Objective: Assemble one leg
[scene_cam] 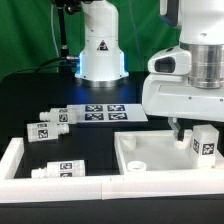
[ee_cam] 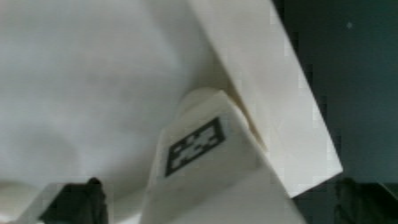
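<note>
My gripper (scene_cam: 194, 134) is open at a leg (scene_cam: 205, 144), a stubby white peg with a black-and-white tag. The leg stands upright at the near right corner of the large white square panel (scene_cam: 150, 150). In the wrist view the leg (ee_cam: 199, 140) stands between my dark fingers (ee_cam: 79, 200) against the panel's floor and its raised rim (ee_cam: 267, 70). The leg's lower end touches the panel. Three more legs lie on the black table at the exterior view's left: two (scene_cam: 45, 127) (scene_cam: 62, 116) near the marker board and one (scene_cam: 60, 170) nearer the front.
The marker board (scene_cam: 100, 110) lies behind the panel, in front of the robot base (scene_cam: 100, 55). A low white wall (scene_cam: 18, 160) runs along the exterior view's left and front edge (scene_cam: 100, 192) of the table.
</note>
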`<act>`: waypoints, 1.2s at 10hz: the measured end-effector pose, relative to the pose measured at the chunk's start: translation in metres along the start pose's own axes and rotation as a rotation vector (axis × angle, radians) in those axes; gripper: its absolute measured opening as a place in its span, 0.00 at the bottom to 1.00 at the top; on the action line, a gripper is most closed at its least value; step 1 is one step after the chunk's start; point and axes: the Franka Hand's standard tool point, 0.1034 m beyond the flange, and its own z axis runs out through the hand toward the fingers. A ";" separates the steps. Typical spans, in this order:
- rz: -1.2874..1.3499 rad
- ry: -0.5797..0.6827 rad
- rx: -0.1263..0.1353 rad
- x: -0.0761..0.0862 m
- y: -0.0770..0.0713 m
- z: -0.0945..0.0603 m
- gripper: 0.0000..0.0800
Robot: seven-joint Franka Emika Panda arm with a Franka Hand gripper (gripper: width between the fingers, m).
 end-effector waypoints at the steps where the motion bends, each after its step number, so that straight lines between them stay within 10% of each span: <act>1: -0.217 0.017 -0.024 0.001 -0.001 0.000 0.81; 4: -0.301 0.039 -0.018 0.002 -0.004 0.001 0.81; 7: -0.187 0.040 -0.016 0.002 -0.004 0.001 0.35; 12: 0.444 0.050 -0.015 0.002 0.000 0.001 0.36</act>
